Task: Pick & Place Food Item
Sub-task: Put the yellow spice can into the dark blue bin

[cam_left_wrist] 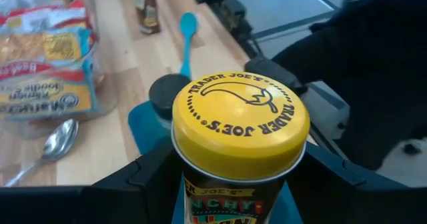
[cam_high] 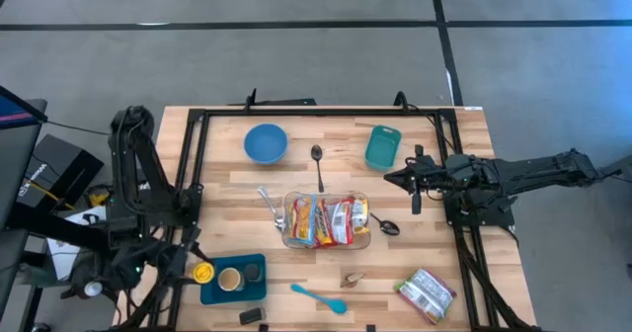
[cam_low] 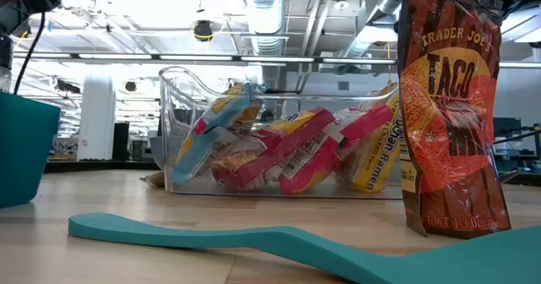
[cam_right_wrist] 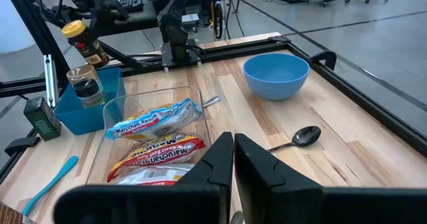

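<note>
The left gripper (cam_high: 200, 271) clamps a yellow-lidded jar (cam_left_wrist: 240, 127) above the blue tray (cam_high: 255, 288), a second jar (cam_high: 229, 280) just beside it. At two o'clock from the tray sits the clear bin (cam_high: 361, 239) of ramen packs (cam_high: 326, 220). The right gripper (cam_high: 390, 179), fingers pressed together and empty, hovers at the bin's two o'clock.

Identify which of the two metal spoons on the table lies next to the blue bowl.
The spoon just right of the blue bowl, pointing away from it. The other spoon lies beside the clear noodle tub.

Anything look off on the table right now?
Nothing spilled or damaged. One oddity: the yellow-lidded jar is off the table, tilted in the left gripper above the blue tray. The ramen packs sit jumbled in the clear bin.
</note>
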### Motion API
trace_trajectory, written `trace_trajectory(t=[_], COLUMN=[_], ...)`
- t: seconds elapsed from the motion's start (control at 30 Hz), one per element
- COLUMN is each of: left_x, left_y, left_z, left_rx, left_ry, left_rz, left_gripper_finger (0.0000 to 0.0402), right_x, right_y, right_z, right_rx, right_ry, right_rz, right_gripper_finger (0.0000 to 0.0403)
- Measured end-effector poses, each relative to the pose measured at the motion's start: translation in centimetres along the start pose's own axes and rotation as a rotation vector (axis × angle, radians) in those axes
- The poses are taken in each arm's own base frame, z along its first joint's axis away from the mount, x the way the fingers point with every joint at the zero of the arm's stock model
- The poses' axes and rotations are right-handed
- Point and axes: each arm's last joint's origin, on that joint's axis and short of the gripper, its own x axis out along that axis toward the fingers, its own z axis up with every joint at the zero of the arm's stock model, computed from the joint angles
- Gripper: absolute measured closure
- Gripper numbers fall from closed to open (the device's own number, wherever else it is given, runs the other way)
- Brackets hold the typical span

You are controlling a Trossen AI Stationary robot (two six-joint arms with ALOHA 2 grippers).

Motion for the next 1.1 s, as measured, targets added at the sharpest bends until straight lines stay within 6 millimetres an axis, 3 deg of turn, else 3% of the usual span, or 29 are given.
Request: trace_trajectory(t=[0.43,0.87,1.1], left_x=[-0.8,-0.2,0.6], left_y=[1.0,3.4,3.9], left_z=[0.5,-3.1,-5.1], left_rx=[0.101,0.078,0.072], left_ry=[-0.041,-0.246,-0.249], left_rz=[-0.109,-0.212,-0.222], left_gripper_finger=[0.0175,0.0175,0.0175], right_x=[0.0,0.0,0.0], right_y=[0.0,0.0,0.0], right_z=[0.0,0.0,0.0], right_rx=[0.000,0.000,0.000], right_ry=[0.000,0.000,0.000], right_rz=[0.000,0.000,0.001], right_gripper_finger=[0.0393,0.0393,0.0393])
